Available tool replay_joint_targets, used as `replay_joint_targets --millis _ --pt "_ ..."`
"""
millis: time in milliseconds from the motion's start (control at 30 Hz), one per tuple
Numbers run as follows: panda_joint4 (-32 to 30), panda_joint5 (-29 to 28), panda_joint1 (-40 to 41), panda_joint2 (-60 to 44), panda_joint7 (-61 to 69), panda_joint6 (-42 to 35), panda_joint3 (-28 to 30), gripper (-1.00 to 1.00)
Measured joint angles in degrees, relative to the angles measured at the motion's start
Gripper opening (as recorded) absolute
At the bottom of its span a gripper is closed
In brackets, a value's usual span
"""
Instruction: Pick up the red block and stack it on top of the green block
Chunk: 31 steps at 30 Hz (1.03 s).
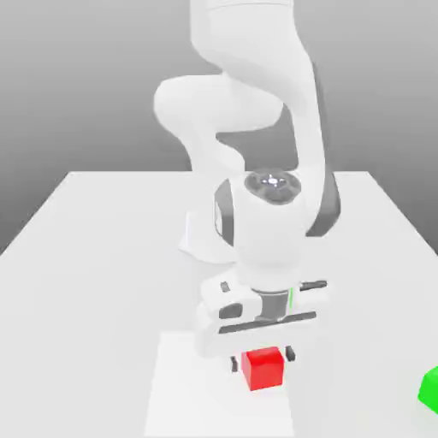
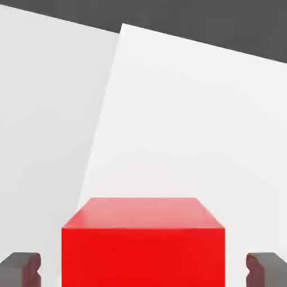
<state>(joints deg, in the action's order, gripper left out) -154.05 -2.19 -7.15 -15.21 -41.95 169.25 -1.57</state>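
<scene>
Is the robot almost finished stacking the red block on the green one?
Not yet. Done so far: the hand has lined up around the red block, with one of its fingers on each side and a gap between each and the block, so it is open. In hand: closing on the block, which looks still to be on the table. Left: lifting it, carrying it to the green block at the exterior view's right, and setting it on top.

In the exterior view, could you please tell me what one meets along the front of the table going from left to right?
Bare table → red block, sitting between the open tool's fingers → green block at the exterior view's right edge.
</scene>
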Motion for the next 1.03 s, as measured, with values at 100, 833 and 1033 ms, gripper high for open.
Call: replay_joint_targets --millis 100,833,1033 --pt "0.11 -0.20 -0.03 -0.72 -0.17 0.61 0.06 -1.00" --pt "25.40 -5.94 -14.64 -3.37 5.73 -22.88 -12.87 -1.00" --pt "26.16 -8.34 -16.23 -8.64 4.20 -18.49 -11.32 1.00"
